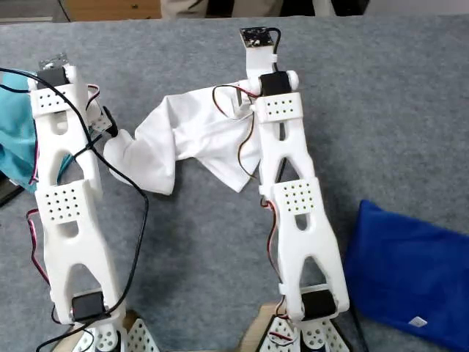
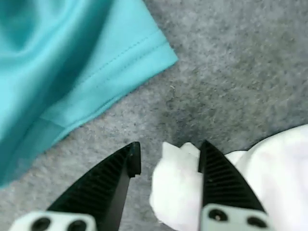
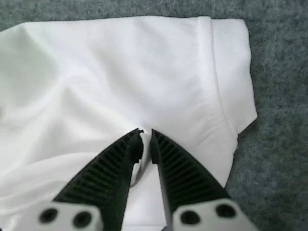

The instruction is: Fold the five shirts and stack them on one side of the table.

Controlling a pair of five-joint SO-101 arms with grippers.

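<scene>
A crumpled white shirt (image 1: 187, 136) lies stretched across the grey table between the two arms. My left gripper (image 2: 170, 150) is open at the shirt's left end (image 1: 121, 147), and a bunched corner of white cloth (image 2: 175, 187) sits between its fingers, against one of them. My right gripper (image 3: 145, 134) is shut on a pinched fold of the white shirt (image 3: 120, 82) close to a sleeve hem (image 3: 231, 86). In the high view the right gripper (image 1: 245, 104) sits on the shirt's far right part and the left gripper (image 1: 111, 126) at its left tip.
A loose teal shirt (image 1: 16, 132) lies at the table's left edge, next to the left arm, and its hem (image 2: 96, 72) is near the left gripper. A folded blue shirt (image 1: 410, 271) rests at the front right. Bare grey felt (image 1: 381, 95) covers the far right.
</scene>
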